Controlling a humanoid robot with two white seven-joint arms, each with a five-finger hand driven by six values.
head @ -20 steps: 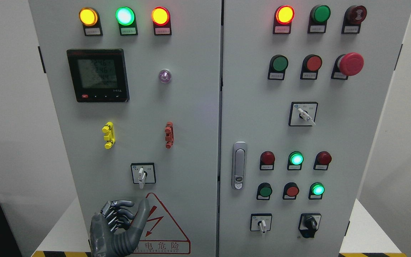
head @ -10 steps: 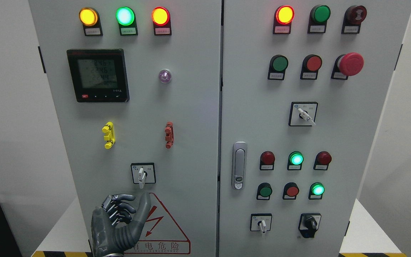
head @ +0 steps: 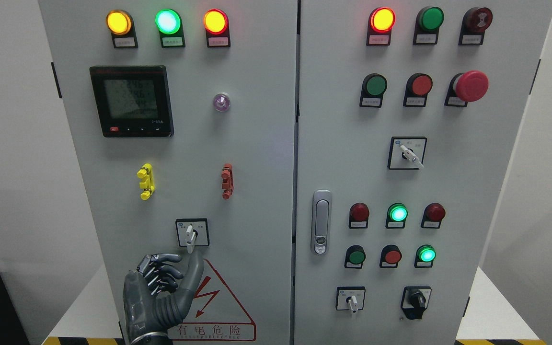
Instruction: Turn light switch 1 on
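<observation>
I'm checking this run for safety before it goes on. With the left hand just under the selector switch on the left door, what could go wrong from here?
1. The left hand has curled fingers and only the thumb raised at the selector switch; the thumb may slip off the small lever.
2. Pushing the wrong way could leave the switch off.

matt grey painted metal cabinet (head: 257,143), shiny chrome door handle (head: 321,223), glossy plastic buttons (head: 470,86).

An industrial electrical room: grey control cabinet (head: 266,143) with indicator lamps (head: 168,21) and switches.
</observation>
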